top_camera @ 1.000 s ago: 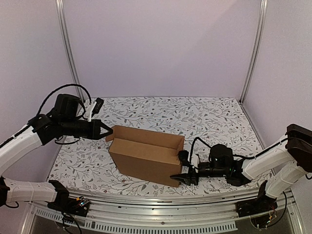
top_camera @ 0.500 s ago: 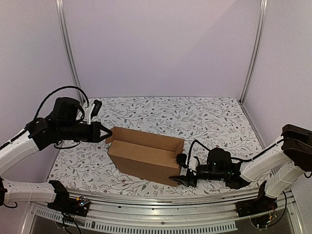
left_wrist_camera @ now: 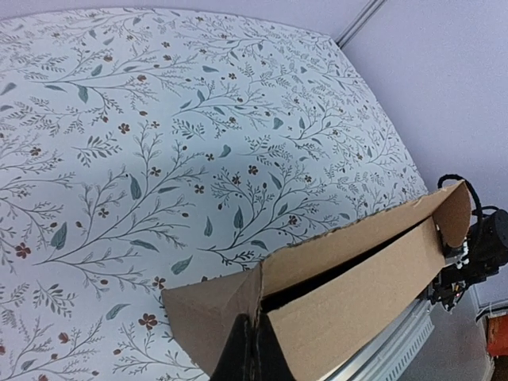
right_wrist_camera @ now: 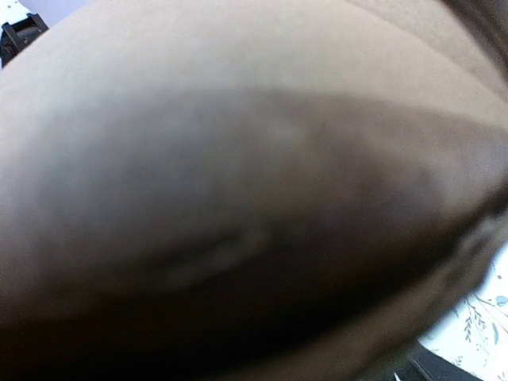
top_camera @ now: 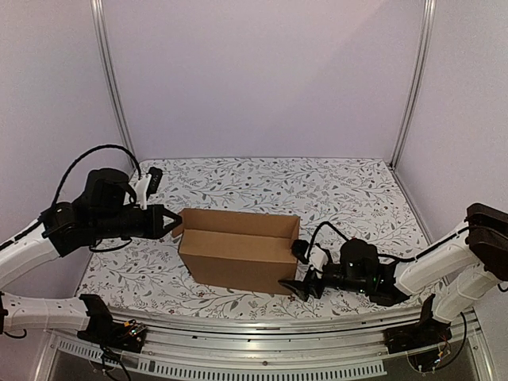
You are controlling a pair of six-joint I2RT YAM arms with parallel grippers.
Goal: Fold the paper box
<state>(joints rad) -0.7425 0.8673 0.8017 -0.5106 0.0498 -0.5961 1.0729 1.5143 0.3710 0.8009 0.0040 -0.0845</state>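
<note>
Standing on the floral-patterned surface, the paper box occupies the near centre of the work area, between the two arms. It is plain brown corrugated cardboard, erected as an open-topped rectangular trough, with its long near wall facing the arm bases and its interior visible from above. A short end flap projects at its left end.

Left end effector: the jaws are fully closed, fingertip against fingertip. The closed tip sits at the left end of the box, at the corner where the end flap meets the far wall. In the left wrist view the cardboard lies on both sides of the dark fingertips. Whether any cardboard is pinched between them cannot be determined.

Right end effector: the jaws are spread wide. It is positioned low, at the right near corner of the box, with the wrist camera up beside the end wall and the fingers lower down. The right wrist view is filled by blurred brown cardboard at very close range, with a small strip of the patterned surface at the lower right. Contact between the fingers and the box cannot be confirmed.
</note>
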